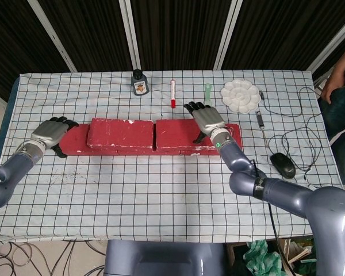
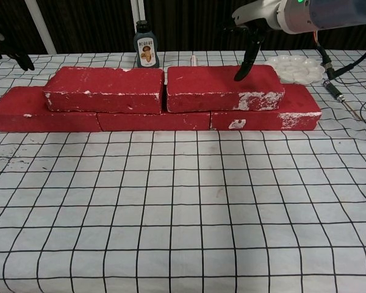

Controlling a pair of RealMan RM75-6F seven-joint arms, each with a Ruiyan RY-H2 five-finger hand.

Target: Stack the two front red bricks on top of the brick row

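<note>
Two red bricks lie side by side on top of the red brick row (image 2: 152,121): the left upper brick (image 1: 121,133) (image 2: 104,90) and the right upper brick (image 1: 175,133) (image 2: 222,87). My left hand (image 1: 49,133) hovers just beyond the row's left end, fingers apart and holding nothing; the chest view catches only its fingertips (image 2: 15,58) at the left edge. Over the right upper brick, my right hand (image 1: 206,119) (image 2: 250,36) is spread and holds nothing. One finger points down at the brick's top face; I cannot tell whether it touches.
Along the back of the checked cloth stand a dark ink bottle (image 1: 139,83), a red marker (image 1: 172,92), a green tool (image 1: 207,92) and a white palette (image 1: 240,95). A screwdriver (image 1: 260,119), a mouse (image 1: 283,164) and cables lie at the right. A person (image 1: 339,86) is at the right edge.
</note>
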